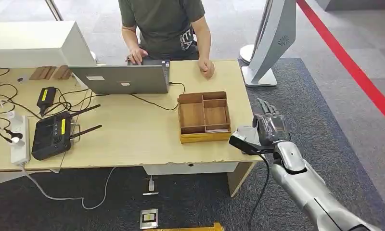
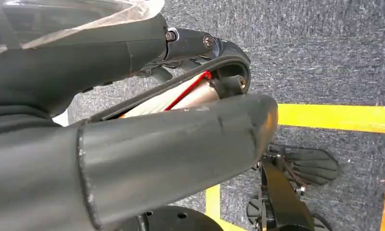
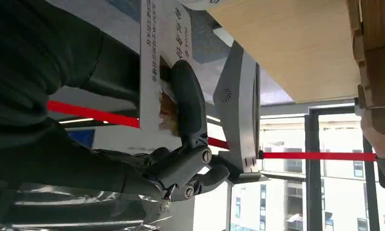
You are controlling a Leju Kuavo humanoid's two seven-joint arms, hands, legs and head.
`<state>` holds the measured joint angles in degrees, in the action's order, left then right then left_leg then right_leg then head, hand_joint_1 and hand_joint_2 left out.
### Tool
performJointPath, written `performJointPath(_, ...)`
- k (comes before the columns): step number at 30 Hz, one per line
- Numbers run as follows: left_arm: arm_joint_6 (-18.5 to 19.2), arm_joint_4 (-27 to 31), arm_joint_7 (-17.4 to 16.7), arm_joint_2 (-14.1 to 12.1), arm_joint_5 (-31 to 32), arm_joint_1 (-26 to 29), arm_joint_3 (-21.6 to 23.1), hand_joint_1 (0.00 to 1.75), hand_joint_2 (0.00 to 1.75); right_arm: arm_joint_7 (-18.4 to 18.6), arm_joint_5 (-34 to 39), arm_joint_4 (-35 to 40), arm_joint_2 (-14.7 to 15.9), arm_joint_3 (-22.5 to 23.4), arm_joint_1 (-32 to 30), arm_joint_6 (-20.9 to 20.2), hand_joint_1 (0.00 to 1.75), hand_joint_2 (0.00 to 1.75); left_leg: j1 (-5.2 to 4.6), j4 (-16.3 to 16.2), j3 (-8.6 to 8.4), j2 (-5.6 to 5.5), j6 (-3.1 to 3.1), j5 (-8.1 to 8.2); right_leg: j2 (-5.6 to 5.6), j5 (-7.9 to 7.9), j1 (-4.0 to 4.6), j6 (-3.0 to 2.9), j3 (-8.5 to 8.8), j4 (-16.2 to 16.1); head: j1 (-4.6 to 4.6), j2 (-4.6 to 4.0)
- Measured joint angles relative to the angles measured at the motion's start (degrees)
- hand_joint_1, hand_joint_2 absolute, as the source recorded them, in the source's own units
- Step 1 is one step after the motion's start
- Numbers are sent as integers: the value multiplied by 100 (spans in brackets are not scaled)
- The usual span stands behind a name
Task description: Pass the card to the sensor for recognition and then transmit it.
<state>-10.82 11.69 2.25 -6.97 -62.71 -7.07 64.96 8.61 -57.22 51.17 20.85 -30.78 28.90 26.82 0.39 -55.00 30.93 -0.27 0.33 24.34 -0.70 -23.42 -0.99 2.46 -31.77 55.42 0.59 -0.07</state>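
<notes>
Card (image 3: 164, 62) pinched in right hand (image 1: 270, 127); printed face visible from wrist; left hand's (image 2: 171, 144) state unclear.

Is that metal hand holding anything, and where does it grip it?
The right hand pinches a white printed card at one end between thumb and fingers.

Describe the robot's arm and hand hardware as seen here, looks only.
Right arm is a smooth silver shell; a thin black cable runs beside it. Right hand has dark translucent grey fingers and a black thumb with visible screw heads. Left hand has a thick matte grey thumb, a red wire behind, clear plastic wrap at the wrist.
</notes>
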Motion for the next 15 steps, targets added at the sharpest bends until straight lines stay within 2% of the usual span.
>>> performJointPath(15,0,0,37,-7,-20,0,2,0,0,-127,325,-452,-131,-251,9,39,175,175,0,0,1,0,0,0,0,0,0,0,0,0,0,0)
